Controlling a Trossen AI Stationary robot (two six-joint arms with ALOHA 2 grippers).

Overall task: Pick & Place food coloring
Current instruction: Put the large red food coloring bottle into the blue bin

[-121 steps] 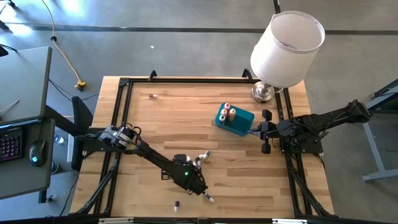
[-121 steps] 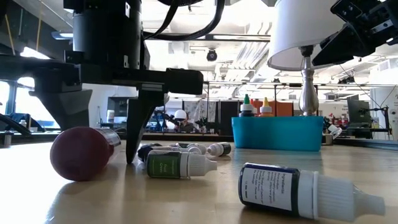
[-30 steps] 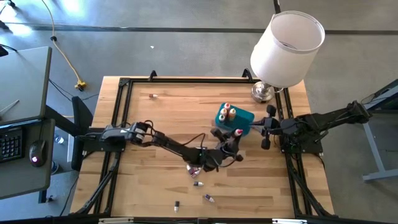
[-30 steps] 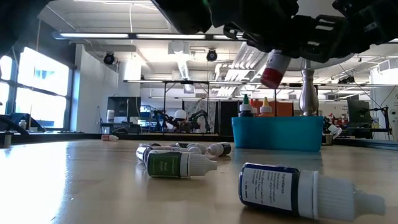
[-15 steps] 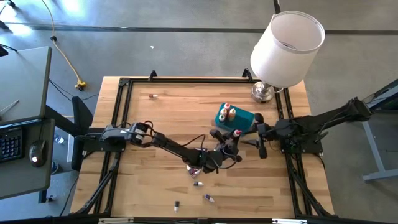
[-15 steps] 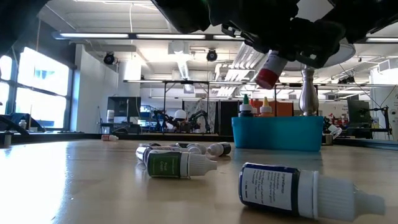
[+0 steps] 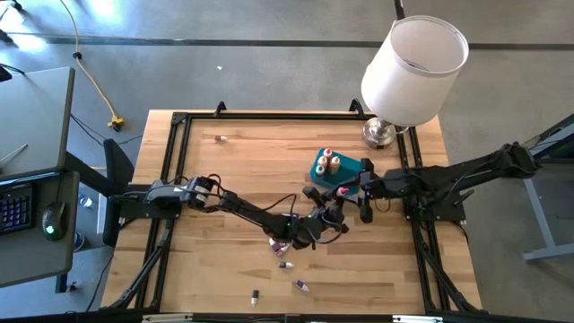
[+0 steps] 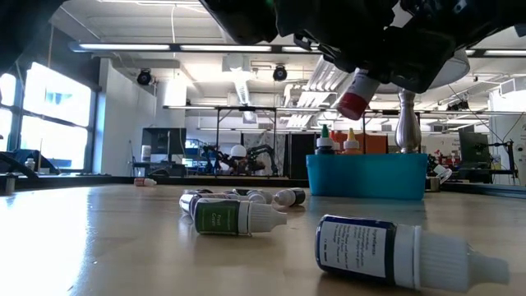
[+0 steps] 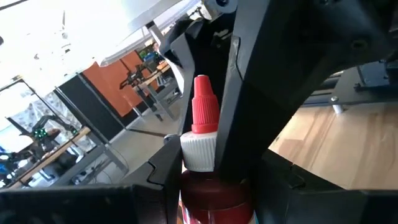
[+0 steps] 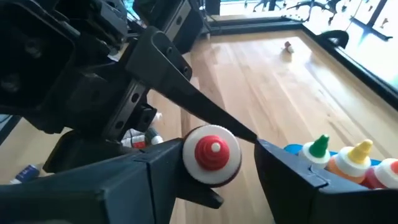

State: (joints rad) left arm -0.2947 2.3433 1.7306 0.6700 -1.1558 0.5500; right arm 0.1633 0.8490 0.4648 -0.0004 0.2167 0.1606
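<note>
High view shows a red-capped food coloring bottle point(image 7: 342, 191) held above the desk point(image 7: 242, 170) just beside the teal bin point(image 7: 352, 170), clamped in the left claw point(image 7: 334, 199), whose arm reaches low across the boards from the left edge. The right claw point(image 7: 365, 190) reaches in from the right, its fingers spread on either side of the bottle's cap. Four bottles point(image 7: 328, 162) stand upright in the bin. Loose bottles point(image 8: 238, 215) lie on the desk nearer the front; a white-shaded lamp point(image 7: 408, 67) stands at the back right corner.
</note>
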